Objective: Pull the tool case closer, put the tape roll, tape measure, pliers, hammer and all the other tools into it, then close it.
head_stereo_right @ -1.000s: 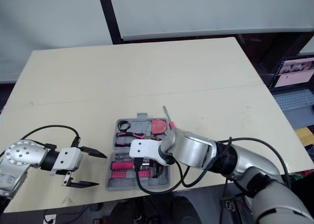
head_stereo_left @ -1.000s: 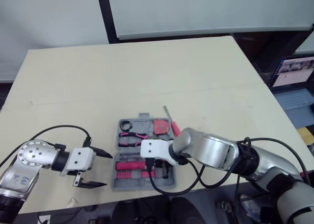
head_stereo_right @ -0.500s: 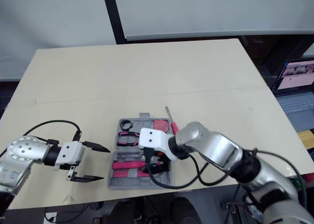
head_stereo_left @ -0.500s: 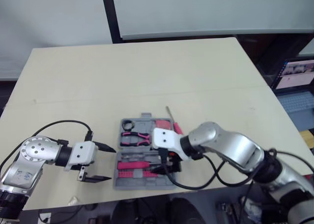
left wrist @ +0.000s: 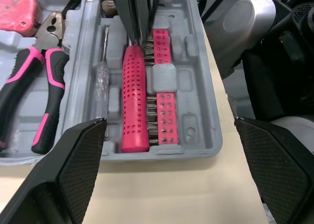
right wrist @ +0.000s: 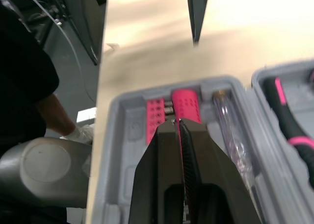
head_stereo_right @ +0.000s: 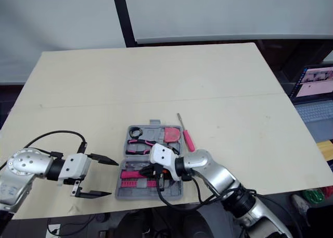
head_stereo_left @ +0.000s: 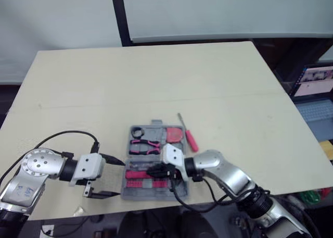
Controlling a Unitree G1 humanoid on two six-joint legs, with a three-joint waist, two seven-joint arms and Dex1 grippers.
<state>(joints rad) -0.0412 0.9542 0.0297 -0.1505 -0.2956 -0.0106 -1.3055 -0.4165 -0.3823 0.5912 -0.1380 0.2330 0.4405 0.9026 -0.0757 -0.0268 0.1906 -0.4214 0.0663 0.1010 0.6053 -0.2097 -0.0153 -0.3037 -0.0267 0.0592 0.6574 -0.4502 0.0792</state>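
The pale beige table (head_stereo_left: 156,76) carried an open grey case (head_stereo_left: 151,125) near its front edge, both halves lying flat on the top. A red-handled screwdriver (head_stereo_left: 191,140) lay just beside the case's right side, its shaft pointing away. A faint seam (head_stereo_left: 234,96) crossed the top beyond the case.

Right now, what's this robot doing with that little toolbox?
The robot's right hand is down in the open tool case, closed on a pink-handled tool lying in its slot. The left hand hovers open at the case's left edge. Pliers sit inside; a red screwdriver lies on the table beside the case, so packing isn't finished.
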